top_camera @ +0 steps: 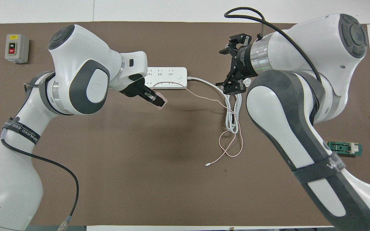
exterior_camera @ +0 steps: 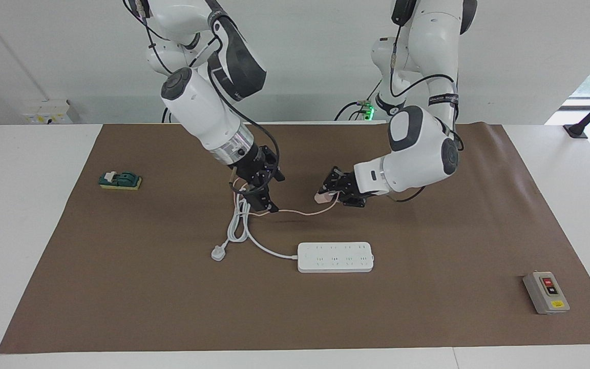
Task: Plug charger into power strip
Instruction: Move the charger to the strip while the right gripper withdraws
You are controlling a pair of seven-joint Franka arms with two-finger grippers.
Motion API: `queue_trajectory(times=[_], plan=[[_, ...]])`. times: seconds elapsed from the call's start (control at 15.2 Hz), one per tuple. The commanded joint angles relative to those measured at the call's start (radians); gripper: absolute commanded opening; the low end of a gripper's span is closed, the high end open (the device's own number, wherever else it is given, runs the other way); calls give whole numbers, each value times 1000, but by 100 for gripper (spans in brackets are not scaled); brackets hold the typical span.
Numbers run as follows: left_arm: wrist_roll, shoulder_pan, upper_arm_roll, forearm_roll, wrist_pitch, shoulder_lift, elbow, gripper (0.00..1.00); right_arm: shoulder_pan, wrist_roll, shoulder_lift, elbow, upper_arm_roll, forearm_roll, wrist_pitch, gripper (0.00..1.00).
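Observation:
My left gripper is shut on the charger, a small pale pink cube, and holds it tilted downward in the air over the brown mat. From above, the charger and left gripper show just beside the power strip. The charger's thin pink cable trails down to the mat and loops toward the robots. The power strip lies flat, a long white bar. My right gripper hangs open and empty over the white cord, also visible from above.
The strip's thick white cord coils toward the right arm's end and stops at a three-pin plug. A grey button box sits at the left arm's end, a green block at the right arm's end.

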Motion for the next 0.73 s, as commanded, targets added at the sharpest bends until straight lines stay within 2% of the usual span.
queue_trajectory(times=[0.0, 0.13, 0.4, 0.66], plan=[[154, -10, 9, 120, 62, -15, -7, 0, -86, -146, -22, -11, 8, -13, -58, 100], [242, -10, 11, 149, 94, -12, -9, 0, -150, -242, -38, -12, 8, -14, -108, 100], [417, -9, 11, 341, 183, -4, -9, 0, -296, -477, -80, -12, 7, -16, -228, 100], [454, 13, 17, 375, 243, 3, -15, 0, -377, -701, -133, -11, 7, -119, -332, 100]])
